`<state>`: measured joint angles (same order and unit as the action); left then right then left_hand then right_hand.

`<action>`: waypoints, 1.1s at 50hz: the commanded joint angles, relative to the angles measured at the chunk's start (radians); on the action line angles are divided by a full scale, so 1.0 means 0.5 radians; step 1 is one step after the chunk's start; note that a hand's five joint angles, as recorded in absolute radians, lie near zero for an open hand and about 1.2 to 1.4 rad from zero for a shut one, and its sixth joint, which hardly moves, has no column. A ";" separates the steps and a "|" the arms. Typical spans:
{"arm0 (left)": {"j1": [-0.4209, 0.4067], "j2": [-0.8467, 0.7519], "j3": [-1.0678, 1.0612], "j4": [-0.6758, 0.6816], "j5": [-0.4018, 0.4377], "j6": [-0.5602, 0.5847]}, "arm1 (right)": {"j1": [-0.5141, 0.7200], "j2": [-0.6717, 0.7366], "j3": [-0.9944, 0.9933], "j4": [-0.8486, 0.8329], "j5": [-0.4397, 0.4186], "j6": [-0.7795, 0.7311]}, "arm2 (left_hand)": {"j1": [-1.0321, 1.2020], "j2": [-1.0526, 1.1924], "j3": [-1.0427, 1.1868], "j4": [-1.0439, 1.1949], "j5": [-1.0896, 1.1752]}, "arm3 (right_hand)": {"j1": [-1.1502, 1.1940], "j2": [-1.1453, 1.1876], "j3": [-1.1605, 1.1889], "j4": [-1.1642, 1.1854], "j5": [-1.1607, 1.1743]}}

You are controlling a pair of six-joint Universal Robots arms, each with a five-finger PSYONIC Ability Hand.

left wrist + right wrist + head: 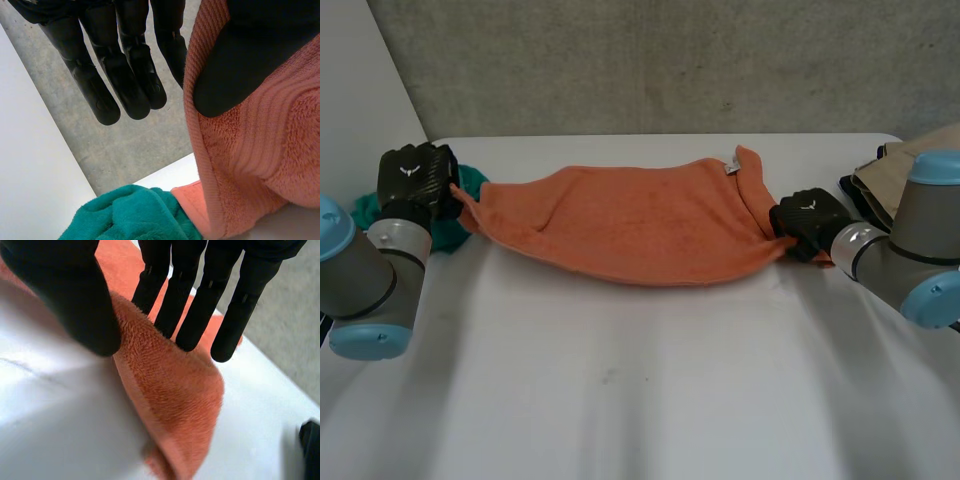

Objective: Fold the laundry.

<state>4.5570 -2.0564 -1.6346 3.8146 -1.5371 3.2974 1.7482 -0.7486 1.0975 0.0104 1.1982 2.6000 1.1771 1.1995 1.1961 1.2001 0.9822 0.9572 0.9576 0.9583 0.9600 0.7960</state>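
The orange towel stretched between the left robot hand and right robot hand in the head view; the wrist views showed each thumb pinching an end against straight fingers. A teal cloth lay under the left end.

The left arm enters at the left edge of the table, with the left hand raised near the far left corner. Its fingers are straight and close together. Its thumb presses on a corner of the towel, pinching it. The right arm enters at the right edge, forearm pointing inward, with the right hand low over the table. Its straight fingers and thumb pinch the towel's opposite end between them.
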 commanded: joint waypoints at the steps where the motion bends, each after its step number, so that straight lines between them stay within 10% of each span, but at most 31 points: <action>1: 0.004 0.066 -0.023 -0.002 -0.003 -0.005 | -0.030 -0.083 0.078 -0.033 0.156 0.469 | 0.438 0.394 0.400 0.392 0.479 | -0.455 -0.456 -0.457 -0.461 -0.482; 28: 0.084 0.088 -0.053 -0.085 -0.006 0.007 | -0.116 0.074 -0.005 -0.131 0.303 0.239 | 0.438 0.394 0.400 0.392 0.479 | -0.732 -0.732 -0.734 -0.737 -0.758; 35: 0.096 0.118 -0.078 -0.171 -0.006 -0.002 | -0.125 0.111 -0.035 -0.101 0.254 0.224 | 0.438 0.394 0.400 0.392 0.479 | 0.875 0.874 0.873 0.869 0.848; 39: 0.111 0.198 -0.127 -0.296 -0.003 0.007 | -0.134 0.016 0.008 -0.018 0.227 0.212 | 0.438 0.394 0.400 0.392 0.479 | 0.878 0.877 0.876 0.872 0.851; 45: 0.240 0.507 -0.259 -0.853 0.122 0.166 | -0.241 -0.371 0.240 0.258 0.214 -0.021 | 0.438 0.394 0.400 0.392 0.479 | 0.878 0.877 0.876 0.872 0.851; 55: 0.565 0.943 -0.553 -1.968 0.423 0.823 | -0.474 -0.950 0.894 1.127 0.414 -1.245 | 0.438 0.394 0.400 0.392 0.479 | 0.878 0.877 0.876 0.872 0.851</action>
<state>4.7537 -1.6822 -1.8314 3.1053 -1.4015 3.5288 1.5612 -1.0835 1.3740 0.3994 1.3533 2.2720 1.1771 1.1995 1.1961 1.2002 0.9822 1.1136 1.1839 1.1894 1.1978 0.9961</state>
